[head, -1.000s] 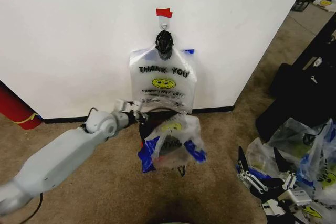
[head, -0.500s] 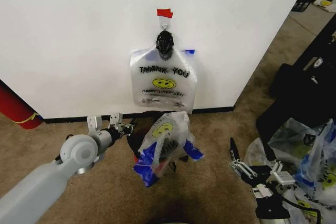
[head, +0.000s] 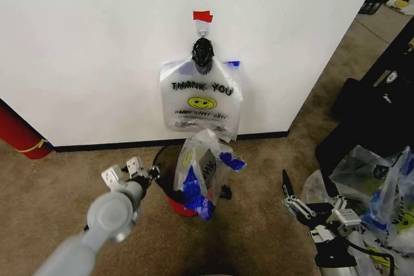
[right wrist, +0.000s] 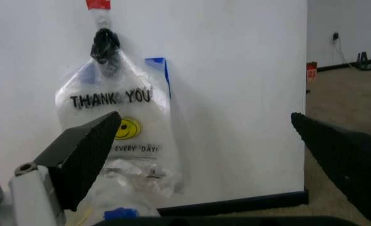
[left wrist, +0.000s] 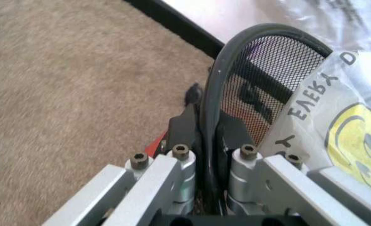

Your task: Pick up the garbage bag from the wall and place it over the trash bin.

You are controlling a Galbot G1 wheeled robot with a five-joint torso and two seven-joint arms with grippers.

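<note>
one gripper, the left [head: 143, 174], clamps the bin [left wrist: 248, 75] rim beside the bag [head: 202, 167] draped half over the bin; the right gripper [head: 309, 210] waits open. loosely seated, the bag could slide off.

Head looks down; the right wrist faces the wall [head: 97, 43], the left the bin rim.

— What carries everything here?

— A tan carpet floor [head: 77, 179], running up to the black baseboard along the wall [head: 84, 43].

— And what stands on it?

— The trash bin [head: 176, 189] stands near the baseboard, its red base on the carpet, with the garbage bag [head: 202, 171] draped over it. A big red cylinder [head: 18, 135] stands at the carpet's left edge against the wall. Heaped clear bags [head: 381, 192] lie at the right edge, dark cases [head: 372, 114] beside them.
</note>
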